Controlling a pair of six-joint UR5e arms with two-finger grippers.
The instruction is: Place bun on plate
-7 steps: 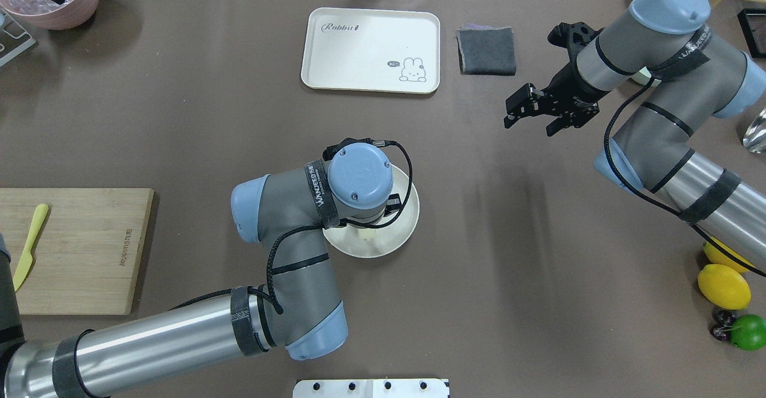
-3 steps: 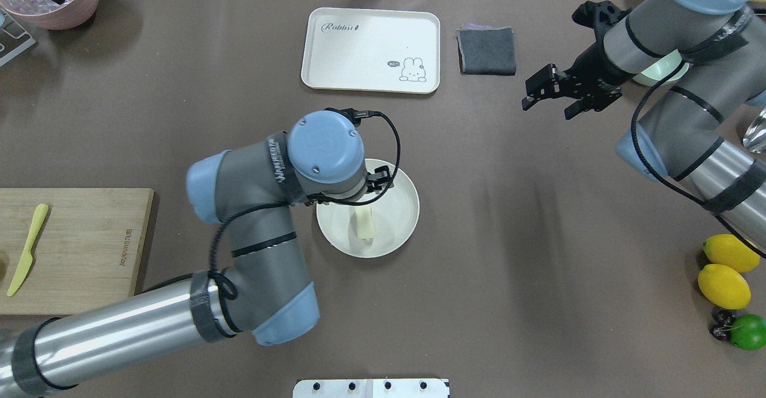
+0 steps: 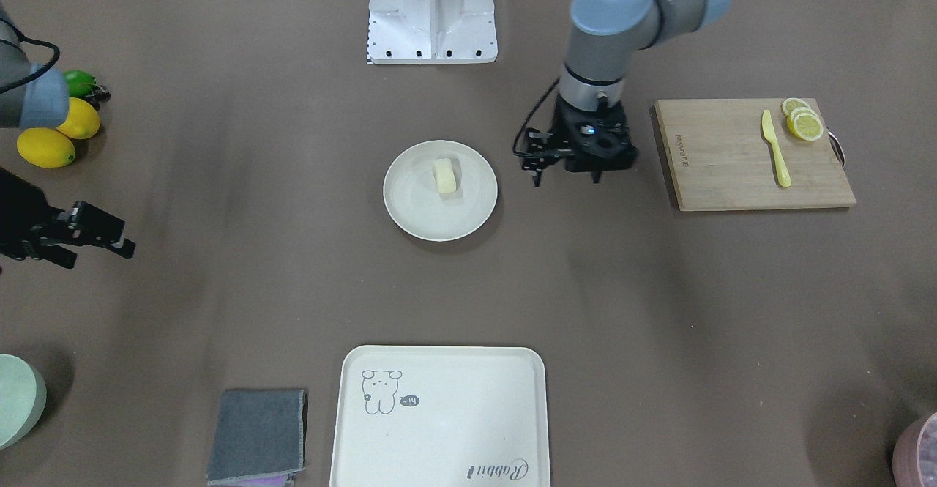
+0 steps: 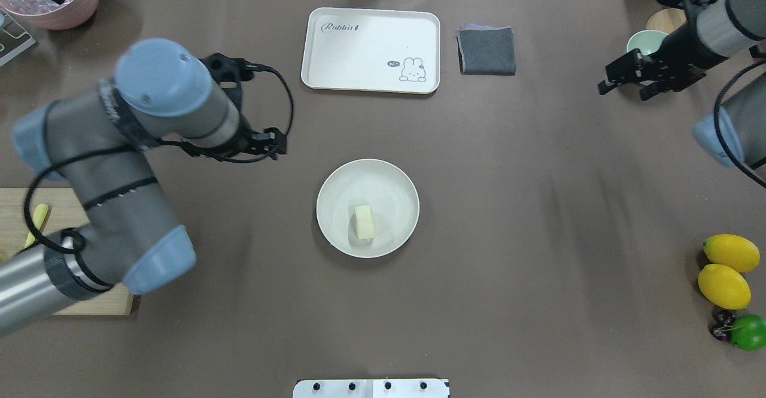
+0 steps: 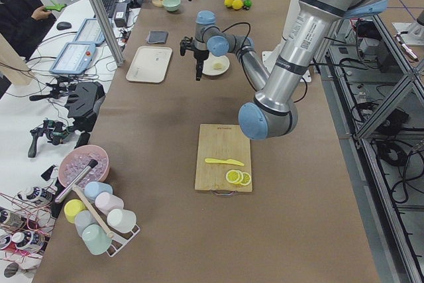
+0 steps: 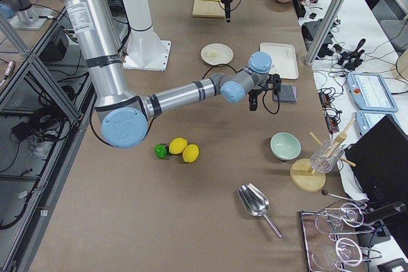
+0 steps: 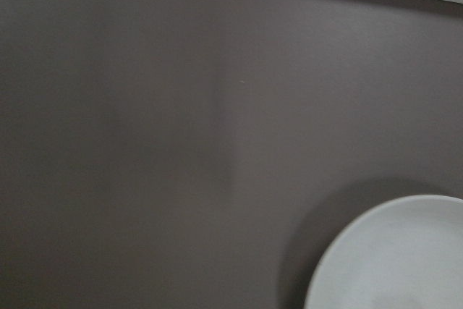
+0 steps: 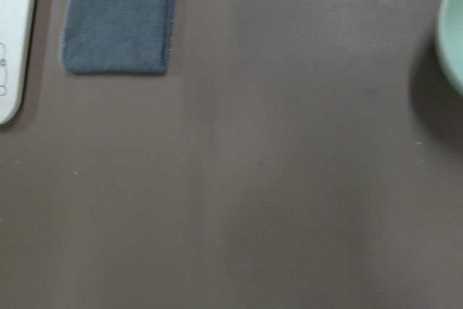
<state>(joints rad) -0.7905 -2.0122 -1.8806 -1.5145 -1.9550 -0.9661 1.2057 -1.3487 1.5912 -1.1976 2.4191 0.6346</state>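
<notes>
Placement is judged complete. The bun [image 4: 364, 221] is seen lying on its broad side inside the plate [image 4: 392, 191], on the half nearer the robot's base and within the raised rim. It is touched by neither claw. Laid flat like this, it is unlikely to roll, and the rim would check any slide. The plate is set near the middle of the tabletop [image 4: 508, 206], which is judged to be within reach of either arm.

The left claw [image 3: 567, 178] is held clear of the plate, so the bun is not at risk of being nudged. Its fingers appear to be spread apart, and nothing is carried between them. In the front-facing view the left wrist is pointed straight down. The claw is hung over bare tabletop between the plate and the cutting board [image 3: 732, 172], apart from both. The elbow is folded and the forearm is brought in from the robot's left side. In the left wrist view only a curve of the plate's rim is caught in the lower corner, with an edge of the tray [image 4: 371, 45] at the top. No fingers are shown there.

The right claw [image 4: 623, 91] is kept on its own side, well apart from the plate, with its fingers parted and nothing held. It is poised over bare tabletop near the green bowl [image 4: 646, 42], with the grey cloth [image 4: 486, 51] off to one side. The right arm is bent back toward the table's edge. No further grasp is judged to be needed for the task.
</notes>
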